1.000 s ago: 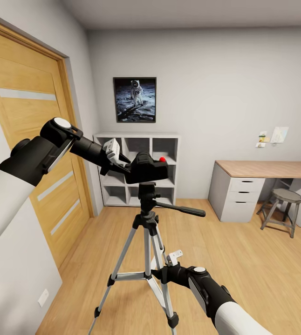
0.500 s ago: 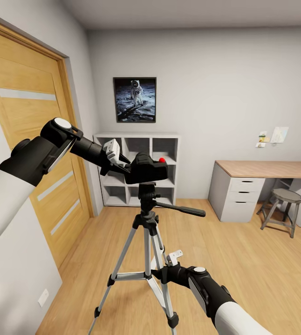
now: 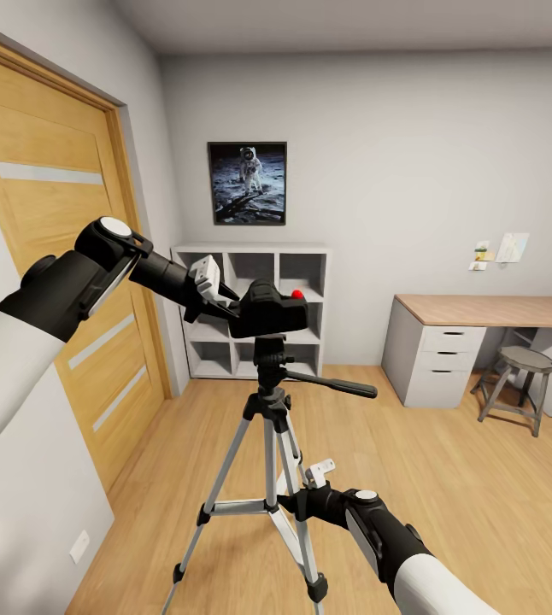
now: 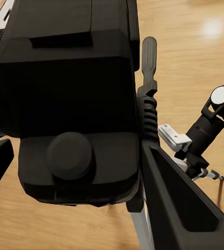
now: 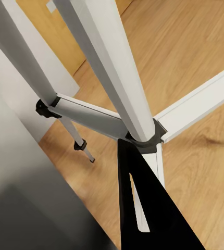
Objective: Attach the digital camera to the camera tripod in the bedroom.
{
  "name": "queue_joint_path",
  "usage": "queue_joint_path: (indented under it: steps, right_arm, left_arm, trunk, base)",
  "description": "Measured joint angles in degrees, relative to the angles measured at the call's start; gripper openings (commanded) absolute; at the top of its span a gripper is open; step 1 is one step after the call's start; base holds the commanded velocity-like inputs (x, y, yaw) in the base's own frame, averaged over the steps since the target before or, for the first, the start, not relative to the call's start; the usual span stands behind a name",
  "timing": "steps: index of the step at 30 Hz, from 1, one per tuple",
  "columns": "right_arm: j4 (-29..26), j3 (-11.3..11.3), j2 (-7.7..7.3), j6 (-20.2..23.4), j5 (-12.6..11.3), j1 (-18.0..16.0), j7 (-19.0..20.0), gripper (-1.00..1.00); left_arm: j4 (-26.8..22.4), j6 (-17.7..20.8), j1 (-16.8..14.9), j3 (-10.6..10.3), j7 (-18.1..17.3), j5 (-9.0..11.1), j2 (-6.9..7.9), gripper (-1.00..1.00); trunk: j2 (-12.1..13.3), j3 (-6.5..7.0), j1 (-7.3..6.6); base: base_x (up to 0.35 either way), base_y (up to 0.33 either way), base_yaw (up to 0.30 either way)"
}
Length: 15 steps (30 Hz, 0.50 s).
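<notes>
1. The digital camera sits directly atop the head of the camera tripod, its red spot facing up; whether it is locked on cannot be told.
2. The left arm reaches in from the left at about shoulder height, forearm angled slightly downward, and the left gripper meets the camera's left side.
3. In the left wrist view the digital camera lies between the two dark fingers, which press against its sides, so the jaws are clamped on it.
4. The right arm comes up from the lower right, its right gripper at the tripod's lower centre column, where the leg braces meet.
5. In the right wrist view one black finger lies just beside the silver column of the camera tripod; whether those jaws grip or stand apart cannot be told.
6. The tripod's black pan handle juts out to the right.
7. The tripod stands on a light wood floor in the bedroom, with a wooden door to the left, white cube shelves and an astronaut poster behind, and a wood-topped desk with a stool at right.
</notes>
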Motion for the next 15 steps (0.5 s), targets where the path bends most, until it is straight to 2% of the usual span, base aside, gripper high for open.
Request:
queue_joint_path:
  steps: [6, 7, 15]
  right_arm:
    - [0.0, 0.0, 0.00, 0.0, 0.0, 0.0, 0.0, -1.00]
    - [0.0, 0.0, 0.00, 0.0, 0.0, 0.0, 0.0, -1.00]
    - [0.0, 0.1, -0.02, -0.1, -0.1, 0.0, -0.1, -1.00]
  left_arm:
    - [0.4, 0.0, 0.0, 0.0, 0.1, -0.3, -0.18, -1.00]
    - [0.4, 0.0, 0.0, 0.0, 0.1, -0.4, -0.20, 1.00]
    - [0.5, -0.2, 0.0, 0.0, 0.2, -0.5, -0.34, 1.00]
  trunk:
    - [0.0, 0.00, 0.00]
    - [0.0, 0.00, 0.00]
    - [0.0, 0.00, 0.00]
  base:
    - [0.000, 0.000, 0.000]
    - [0.000, 0.000, 0.000]
    - [0.000, 0.000, 0.000]
